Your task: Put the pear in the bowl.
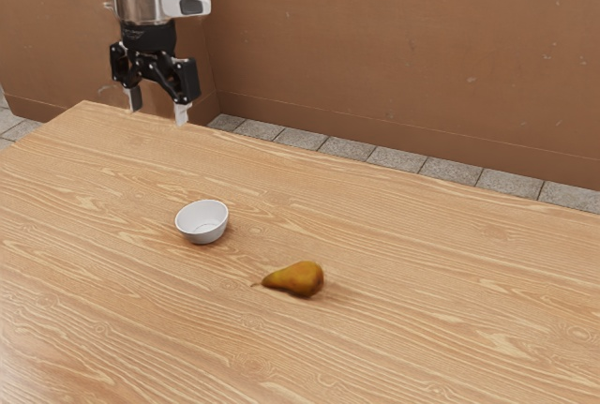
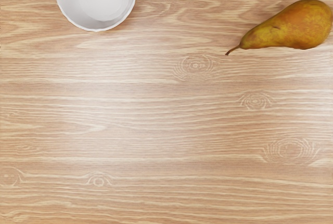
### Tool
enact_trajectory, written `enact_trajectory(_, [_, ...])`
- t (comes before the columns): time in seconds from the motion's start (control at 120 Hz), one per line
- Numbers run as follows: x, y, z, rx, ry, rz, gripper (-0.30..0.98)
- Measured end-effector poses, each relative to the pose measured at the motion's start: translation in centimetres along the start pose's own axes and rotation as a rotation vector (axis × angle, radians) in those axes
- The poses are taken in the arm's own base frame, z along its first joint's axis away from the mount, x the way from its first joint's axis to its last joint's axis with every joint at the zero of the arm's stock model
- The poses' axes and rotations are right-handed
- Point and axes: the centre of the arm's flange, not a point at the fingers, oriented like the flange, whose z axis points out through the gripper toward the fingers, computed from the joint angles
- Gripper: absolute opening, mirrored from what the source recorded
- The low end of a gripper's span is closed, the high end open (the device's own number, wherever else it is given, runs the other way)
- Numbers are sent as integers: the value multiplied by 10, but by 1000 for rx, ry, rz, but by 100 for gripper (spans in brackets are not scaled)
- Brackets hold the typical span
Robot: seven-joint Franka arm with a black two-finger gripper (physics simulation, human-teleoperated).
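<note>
Pear (image 1: 298,278), one, lower centre of the exterior view, on the table (image 1: 422,348). Likely faults: an off-centre pinch could have rolled it, owing to its rounded, tapering body; release off-centre could have caught the bowl (image 1: 204,237) at the rim and tipped it, the fruit being long for so small a vessel. Stem (image 1: 255,284) pointed to the exterior view's left; long axis lay nearly level across that frame.

Bowl: white, upright, left of centre, near the pear, apart from it.

Gripper (image 1: 158,112): upper left, raised, fingers (image 1: 181,114) wide apart, holding nothing.
</note>
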Motion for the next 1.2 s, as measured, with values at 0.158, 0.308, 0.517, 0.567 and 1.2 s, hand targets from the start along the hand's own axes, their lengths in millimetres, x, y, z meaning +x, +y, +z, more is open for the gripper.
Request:
enact_trajectory(0.158, [10, 21, -12, -1, 111, 29, 69])
enact_trajectory(0.308, [12, 39, -18, -8, 160, 56, 69])
enact_trajectory(0.517, [11, 57, -18, -23, 164, 116, 69])
enact_trajectory(0.567, [12, 61, -13, -22, 164, 139, 69])
enact_trajectory(1.2, [22, 203, 124, -10, 178, 522, 69])
